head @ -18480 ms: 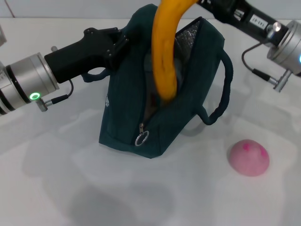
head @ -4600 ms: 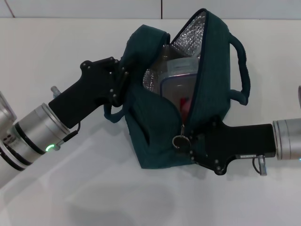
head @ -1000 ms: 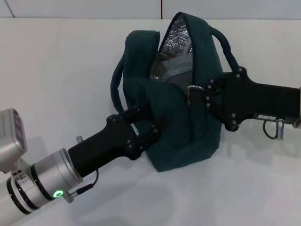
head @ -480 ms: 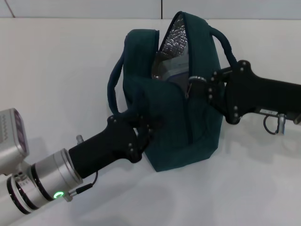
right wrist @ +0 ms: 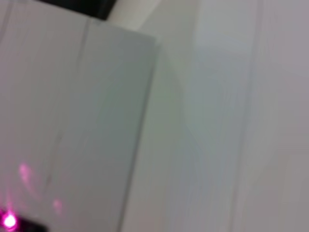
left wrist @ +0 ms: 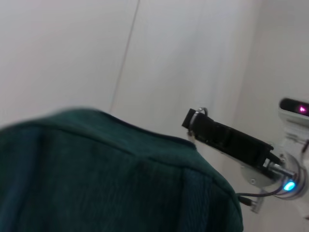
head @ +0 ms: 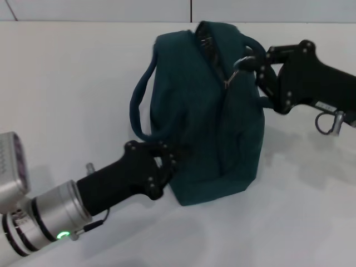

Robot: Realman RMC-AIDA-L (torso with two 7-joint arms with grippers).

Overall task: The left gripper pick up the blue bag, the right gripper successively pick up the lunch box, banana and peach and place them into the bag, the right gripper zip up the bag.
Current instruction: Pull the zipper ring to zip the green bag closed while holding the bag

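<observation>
A blue bag (head: 208,111) stands near the table's (head: 67,83) far edge, zipped almost fully. Right gripper (head: 257,62) pinches the zipper ring (head: 240,62) at the top; left gripper (head: 167,161) clamps the bag's lower corner. Food appears packed

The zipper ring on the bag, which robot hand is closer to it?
Right. The right gripper is at the zipper ring near the top of the blue bag, seemingly gripping it. The left gripper is down at the bag's lower corner, pinching the fabric.
</observation>
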